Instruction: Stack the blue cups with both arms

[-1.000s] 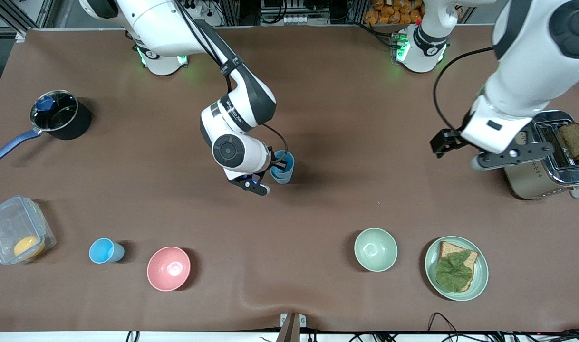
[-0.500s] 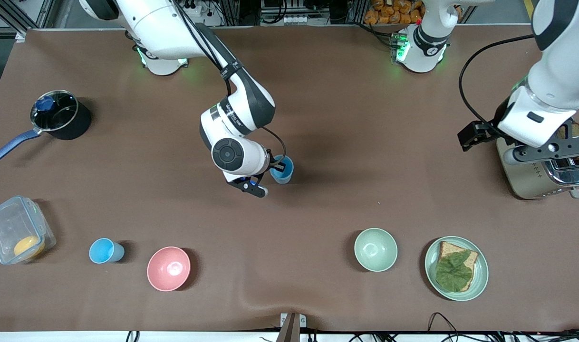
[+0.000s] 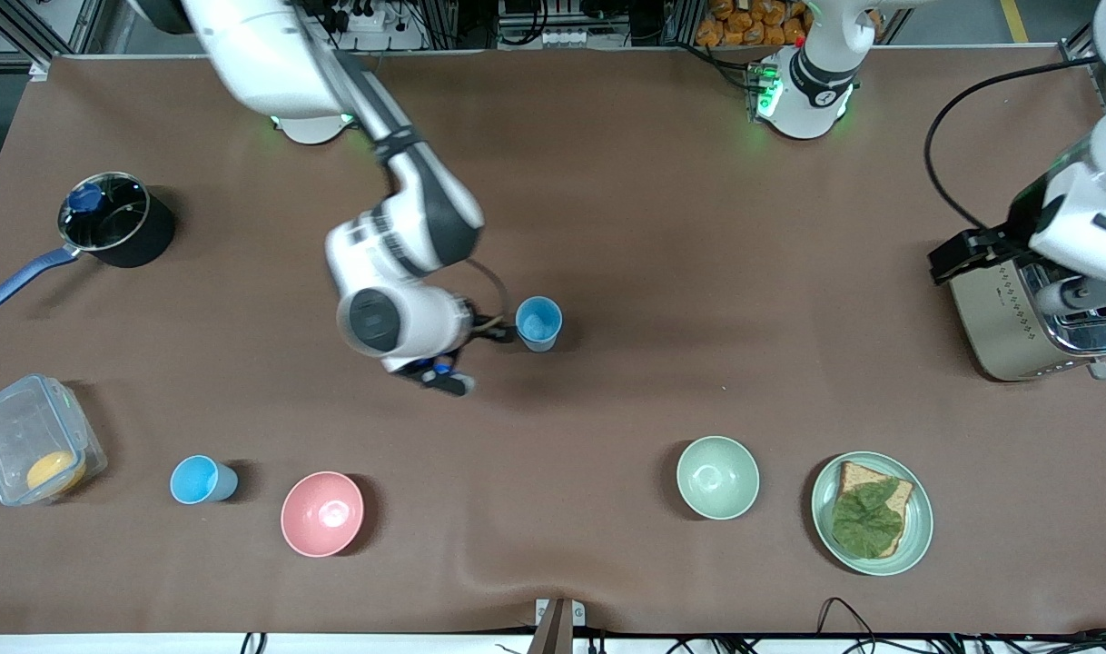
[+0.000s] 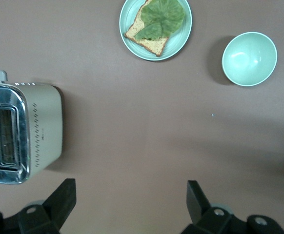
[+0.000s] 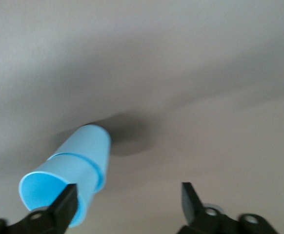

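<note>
Two light-blue cups (image 3: 538,323) stand nested, one in the other, in the middle of the table. They also show in the right wrist view (image 5: 73,168), where the inner cup's rim stands above the outer one. My right gripper (image 3: 497,334) is open beside the stack, toward the right arm's end of the table. One fingertip (image 5: 66,204) lies in front of the stack's rim, and the stack is outside the jaws (image 5: 129,202). A third blue cup (image 3: 199,480) stands alone beside the pink bowl (image 3: 322,513). My left gripper (image 3: 1075,295) is open and empty above the toaster (image 3: 1030,322), with bare table between its fingers (image 4: 131,195).
A pale green bowl (image 3: 717,477) and a green plate with bread and lettuce (image 3: 872,513) stand near the front camera. A black saucepan (image 3: 108,227) and a clear container (image 3: 31,451) are at the right arm's end of the table.
My right gripper has let go of the nested cups and drawn back toward the right arm's end. My left arm has swung away over the toaster.
</note>
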